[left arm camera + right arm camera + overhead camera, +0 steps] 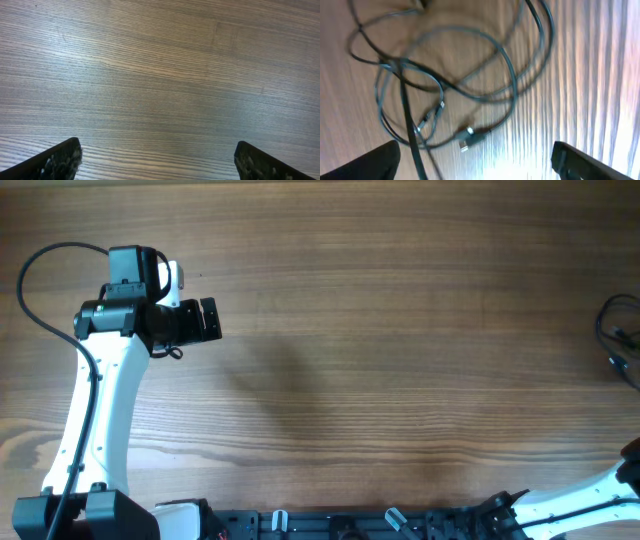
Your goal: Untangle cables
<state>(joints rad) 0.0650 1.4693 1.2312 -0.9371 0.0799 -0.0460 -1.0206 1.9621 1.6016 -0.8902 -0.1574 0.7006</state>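
Observation:
A tangle of dark cables (445, 75) lies looped on the wooden table in the right wrist view, with a USB plug (465, 142) near the bottom middle. In the overhead view only a small part of the cables (620, 335) shows at the far right edge. My right gripper (475, 162) is open and empty, well above the table near the plug; its arm (600, 500) shows at the bottom right. My left gripper (208, 320) is open and empty over bare wood at the upper left; its fingers (157, 160) frame only table.
The wooden table (380, 330) fills the view. A black cable (40, 290) of the left arm loops at the far left. The arms' black mounting rail (350, 525) runs along the bottom edge.

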